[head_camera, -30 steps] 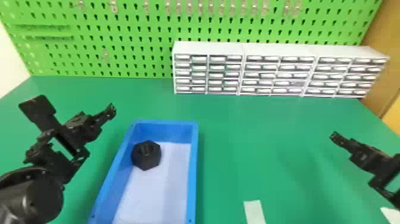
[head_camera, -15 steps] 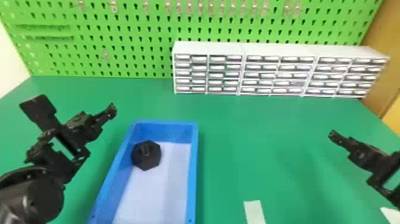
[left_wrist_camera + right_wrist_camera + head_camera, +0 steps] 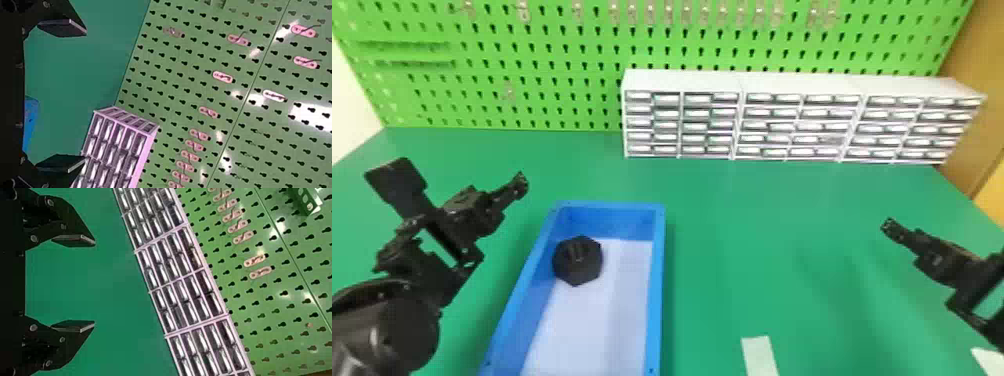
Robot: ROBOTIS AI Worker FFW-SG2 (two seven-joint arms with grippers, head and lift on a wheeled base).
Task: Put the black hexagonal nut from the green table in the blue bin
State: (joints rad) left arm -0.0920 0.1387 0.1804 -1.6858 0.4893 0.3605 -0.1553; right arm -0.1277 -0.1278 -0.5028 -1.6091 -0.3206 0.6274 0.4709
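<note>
In the head view the black hexagonal nut (image 3: 577, 261) lies inside the blue bin (image 3: 658, 280), near its far left corner. My left gripper (image 3: 520, 185) is over the green table (image 3: 762, 240), left of the bin's far end and apart from the nut. Its fingers stand wide apart in the left wrist view, where the gripper (image 3: 82, 96) holds nothing and a piece of the blue bin (image 3: 30, 123) shows. At the head view's right side is my right gripper (image 3: 889, 227), well away from the bin. The right wrist view has that gripper (image 3: 94, 285) open, with bare table between its fingers.
White drawer cabinets (image 3: 797, 120) line the back of the table. Behind them rises a green pegboard (image 3: 542, 65) with small hooks. A pale strip (image 3: 759, 356) lies near the front edge, right of the bin, and another pale piece (image 3: 991, 362) is at the lower right corner.
The right gripper has shifted very slightly left and up in the head view. Left arm, nut and bin keep their places.
</note>
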